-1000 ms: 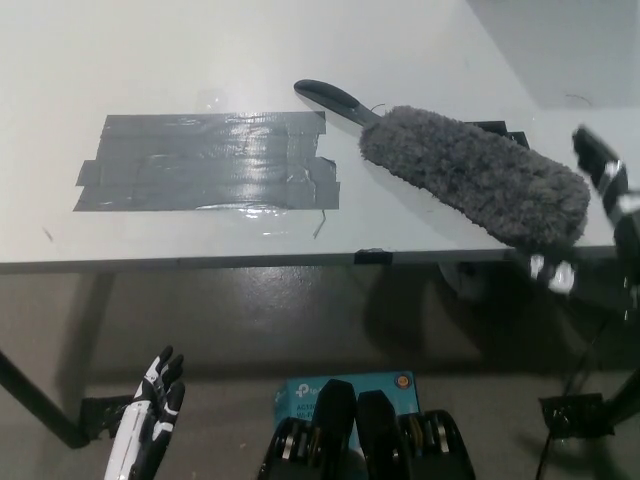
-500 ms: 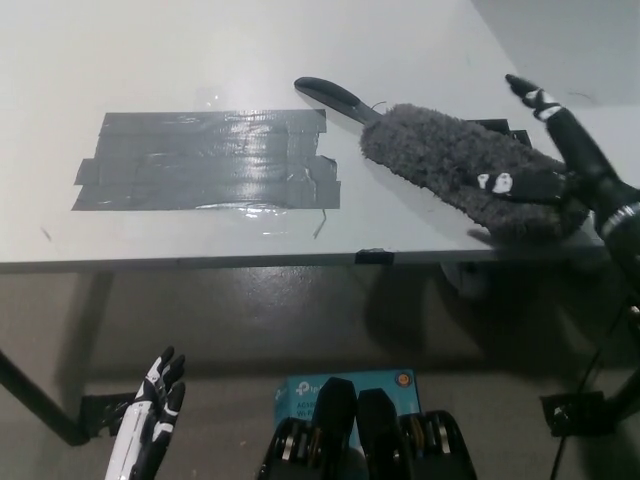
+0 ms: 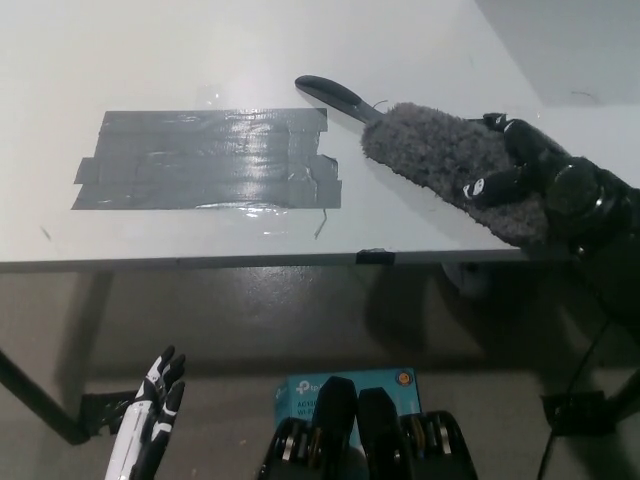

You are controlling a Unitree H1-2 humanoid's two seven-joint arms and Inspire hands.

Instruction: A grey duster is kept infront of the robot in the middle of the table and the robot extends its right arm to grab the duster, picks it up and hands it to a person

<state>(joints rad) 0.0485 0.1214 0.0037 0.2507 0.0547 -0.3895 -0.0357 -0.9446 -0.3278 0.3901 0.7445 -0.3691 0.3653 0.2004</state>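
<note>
Grey, fluffy duster (image 3: 450, 165) at right of frame lies under the black right hand (image 3: 530, 175) open around its soft head; white left hand (image 3: 150, 420) rests open, lower left.

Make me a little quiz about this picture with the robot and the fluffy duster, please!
1. True or false: the black right hand is open around the fluffy end of the grey duster.
2. What lies left of the duster on the table? A) a patch of grey tape B) a red cup C) a book
3. Where is the white left hand?

Key: 1. True. 2. A, the grey tape. 3. Low at the picture's lower left, below the table edge, holding nothing.
</note>
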